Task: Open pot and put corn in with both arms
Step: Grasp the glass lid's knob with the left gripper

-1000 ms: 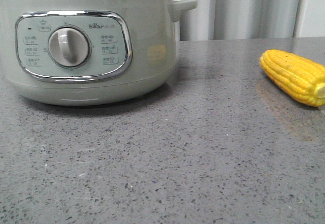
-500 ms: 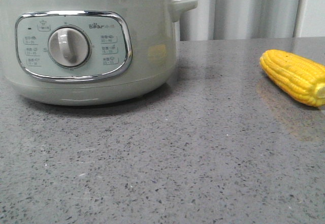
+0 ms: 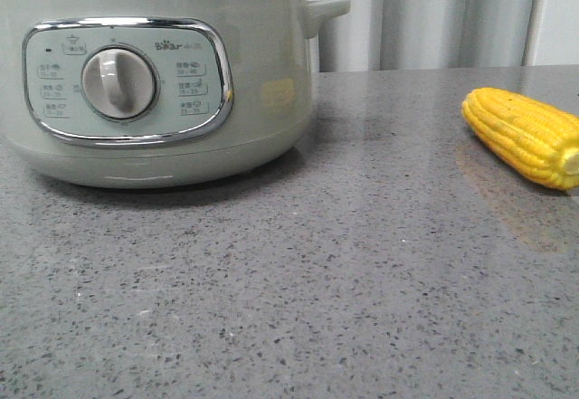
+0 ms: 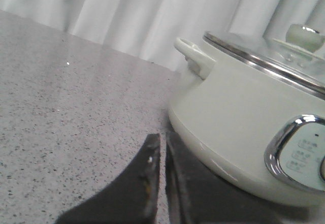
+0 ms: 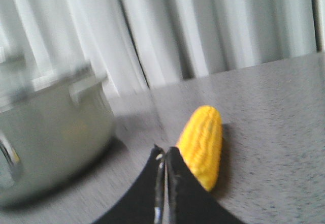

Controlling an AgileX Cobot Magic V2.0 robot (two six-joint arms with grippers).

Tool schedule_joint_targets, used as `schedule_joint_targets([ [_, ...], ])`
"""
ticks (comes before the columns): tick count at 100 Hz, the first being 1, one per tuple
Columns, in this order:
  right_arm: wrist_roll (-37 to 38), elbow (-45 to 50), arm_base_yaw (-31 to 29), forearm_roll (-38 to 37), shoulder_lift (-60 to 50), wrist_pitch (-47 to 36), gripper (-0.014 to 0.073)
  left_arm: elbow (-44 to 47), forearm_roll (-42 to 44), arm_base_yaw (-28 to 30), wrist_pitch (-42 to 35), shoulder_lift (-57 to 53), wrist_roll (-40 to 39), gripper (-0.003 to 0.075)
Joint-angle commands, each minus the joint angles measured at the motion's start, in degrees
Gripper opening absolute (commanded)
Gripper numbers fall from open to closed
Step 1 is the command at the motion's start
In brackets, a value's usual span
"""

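Left wrist view shows the left claw (image 4: 163, 155) low over the table (image 4: 66, 112), its two dark fingers pressed together with only a thin slit between them, gripping nothing. The pot (image 4: 244, 132) sits just ahead of this claw and to one side, and its glass lid (image 4: 264, 51) is on, with the knob (image 4: 303, 35) up top. The step in hand looks like opening the pot, so this claw needs to rise above the steel rim, spread its fingers, and come down squarely over the knob; a slanted grip on a small knob could slip.

The right claw (image 5: 163, 170) is likewise clenched and empty, close over the table, with the corn (image 5: 202, 140) lying just ahead of its tips and slightly to one side. It should spread before closing across the cob's middle, since a round cob can roll away if nudged.
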Motion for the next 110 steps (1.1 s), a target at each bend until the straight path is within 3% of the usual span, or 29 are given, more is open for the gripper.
schedule_joint_targets([
  [1,0.6,-4.0,-0.1,5.6,-0.4,-3.0,-0.0074,-5.2,2.5,0.2,0.8,0.9,0.3,-0.0018],
  [17,0.5,-13.9,-0.1,0.1,5.6,11.2,-0.0073,-15.2,7.3,0.2,3.5,9.8,6.6,-0.0013],
  [28,0.5,-22.0,-0.1,-6.4,12.3,18.9,-0.007,-21.7,7.3,0.2,4.1,17.1,8.3,0.0056],
  [36,0.5,-27.4,-0.1,-10.0,17.7,22.3,-0.0052,-26.1,7.3,0.2,4.1,23.1,8.3,0.0197],
  [43,0.5,-31.8,-0.1,-12.2,21.8,23.5,0.0014,-29.1,7.3,0.2,4.1,28.1,8.9,0.0341],
  [51,0.5,-36.1,-0.1,-13.4,25.4,24.1,0.0165,-32.1,7.0,-0.7,2.9,33.1,9.5,0.0481],
  [56,0.5,-38.0,-0.1,-13.4,27.3,24.3,0.0278,-33.9,7.0,-2.0,1.5,36.1,9.5,0.053],
  [67,0.5,-40.3,-0.1,-13.4,30.6,24.4,0.0512,-37.9,7.0,-7.0,-1.9,43.0,9.5,0.0538],
  [76,0.5,-40.4,-0.1,-13.4,32.2,24.4,0.061,-41.1,7.0,-12.2,-6.7,48.7,9.5,0.0525],
  [94,0.5,-40.4,-0.1,-13.4,32.6,24.5,0.0619,-46.4,7.0,-20.4,-19.0,60.7,9.5,0.0503],
  [110,0.5,-40.4,-0.1,-13.4,32.6,24.5,0.0619,-52.7,7.0,-24.3,-21.0,70.9,9.0,0.0491],
])
